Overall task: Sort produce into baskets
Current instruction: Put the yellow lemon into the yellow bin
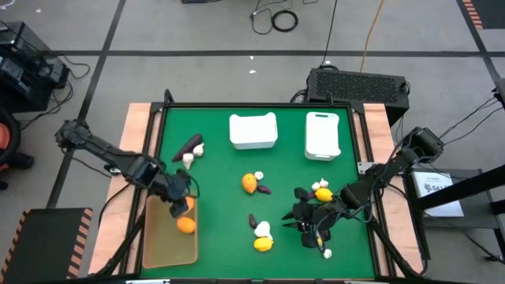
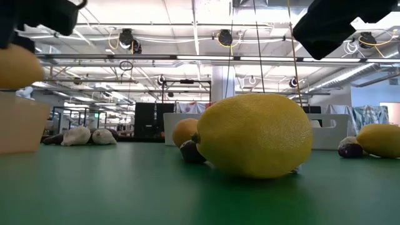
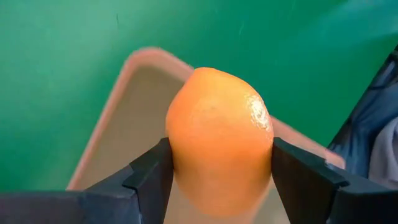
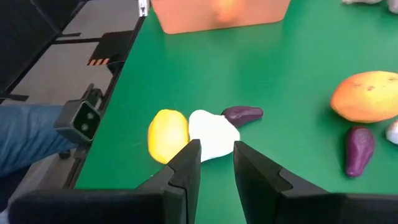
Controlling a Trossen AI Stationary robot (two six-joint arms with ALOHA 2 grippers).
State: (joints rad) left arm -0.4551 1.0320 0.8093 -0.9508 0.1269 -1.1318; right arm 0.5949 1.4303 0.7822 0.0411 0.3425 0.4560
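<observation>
My left gripper is shut on a round orange fruit above the far end of the tan tray. A second orange fruit lies inside that tray. My right gripper hovers over the table's right side, its fingers a little apart with nothing between them. Just beyond its fingertips a yellow fruit, a white garlic bulb and a purple eggplant piece lie on the green mat. The two white bins stand at the far side. My left gripper pinches the orange fruit by two opposite sides between its two fingers. The fingers slant steeply down from above. The fruit is lifted clear and hangs over the tray's far end.
More produce lies loose: an eggplant piece and garlic at the far left, an orange fruit with an eggplant piece mid-table, a yellow fruit and garlic by the right arm, and one garlic bulb near the front edge.
</observation>
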